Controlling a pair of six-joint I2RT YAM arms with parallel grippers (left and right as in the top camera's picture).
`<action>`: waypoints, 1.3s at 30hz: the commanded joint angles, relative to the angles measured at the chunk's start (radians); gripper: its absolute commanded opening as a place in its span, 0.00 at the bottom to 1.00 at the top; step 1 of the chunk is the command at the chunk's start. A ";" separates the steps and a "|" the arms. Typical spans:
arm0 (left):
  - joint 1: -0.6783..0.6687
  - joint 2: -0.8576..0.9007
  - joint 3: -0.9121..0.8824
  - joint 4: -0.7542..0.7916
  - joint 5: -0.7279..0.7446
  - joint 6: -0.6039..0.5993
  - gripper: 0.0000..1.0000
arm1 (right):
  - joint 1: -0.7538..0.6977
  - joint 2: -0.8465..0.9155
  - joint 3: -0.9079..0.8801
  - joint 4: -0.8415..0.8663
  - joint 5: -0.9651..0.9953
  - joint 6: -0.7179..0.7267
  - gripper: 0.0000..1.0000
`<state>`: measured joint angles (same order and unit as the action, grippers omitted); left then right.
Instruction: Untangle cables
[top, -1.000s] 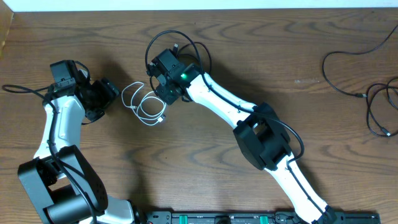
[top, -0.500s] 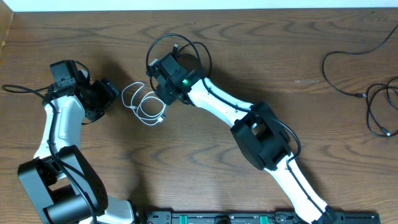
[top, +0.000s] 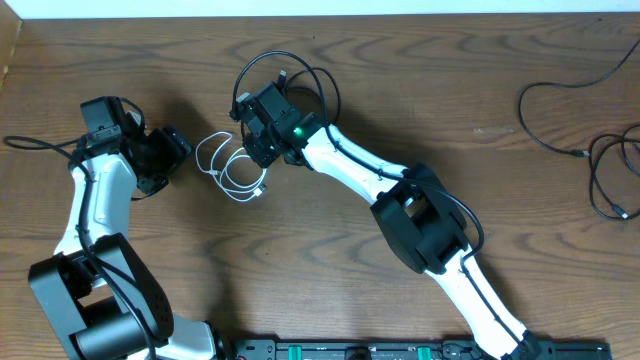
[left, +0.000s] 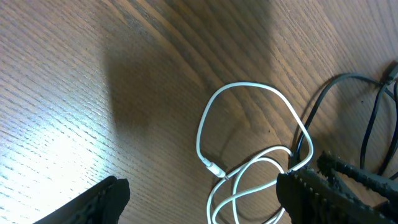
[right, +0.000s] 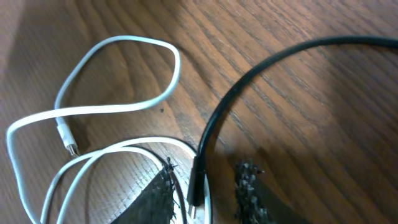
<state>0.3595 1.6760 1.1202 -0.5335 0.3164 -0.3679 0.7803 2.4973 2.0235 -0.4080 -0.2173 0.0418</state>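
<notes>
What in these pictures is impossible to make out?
Overhead: the black wrist housing covers the right fingers.
Right wrist: the thick black cord blurs at its lower end, near the bottom edge.
Left wrist: the thin white cable is cut off by the bottom edge.
Overhead: the thin black cable runs off the right edge.

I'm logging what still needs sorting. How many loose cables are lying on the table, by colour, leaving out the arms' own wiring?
white cable: 1
black cables: 2, one at the far right of the overhead view, one by the right gripper
Total: 3
</notes>
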 joint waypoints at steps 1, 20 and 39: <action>0.001 0.003 -0.006 0.001 0.005 0.012 0.83 | 0.001 0.009 -0.030 0.014 -0.029 0.025 0.32; 0.001 0.003 -0.006 0.001 0.006 -0.003 0.83 | 0.027 0.009 -0.042 0.068 -0.248 0.087 0.01; 0.001 0.003 -0.006 0.001 0.006 -0.003 0.83 | 0.019 0.034 -0.042 0.169 -0.015 0.028 0.36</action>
<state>0.3595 1.6760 1.1202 -0.5335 0.3164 -0.3691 0.7860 2.4981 1.9862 -0.2417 -0.2836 0.0860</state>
